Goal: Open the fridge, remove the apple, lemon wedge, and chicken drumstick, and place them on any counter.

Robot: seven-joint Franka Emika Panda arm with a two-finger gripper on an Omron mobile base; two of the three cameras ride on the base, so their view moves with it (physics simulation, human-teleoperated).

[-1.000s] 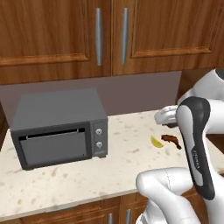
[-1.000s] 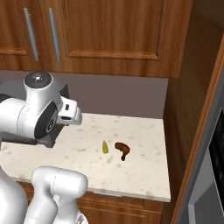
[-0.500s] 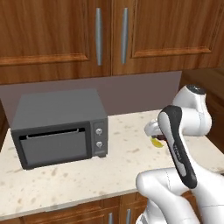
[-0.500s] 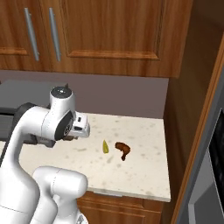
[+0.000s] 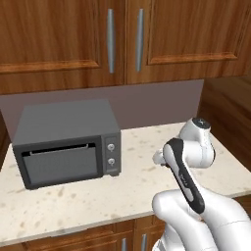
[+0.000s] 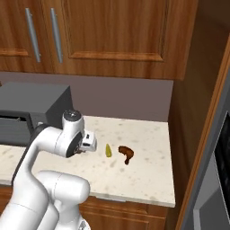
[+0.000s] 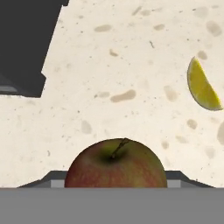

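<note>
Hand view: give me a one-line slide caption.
Gripper carrying the apple above the speckled counter, lemon wedge lying nearby.

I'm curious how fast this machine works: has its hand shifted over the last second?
Yes. The gripper has swung down toward the counter, holding the apple.

Brown wood wall cabinets (image 5: 122,39), grey-mauve backsplash (image 5: 147,105), grey microwave (image 5: 66,142).

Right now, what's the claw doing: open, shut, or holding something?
Claw: closed on the apple, held over the counter near the lemon wedge.
</note>
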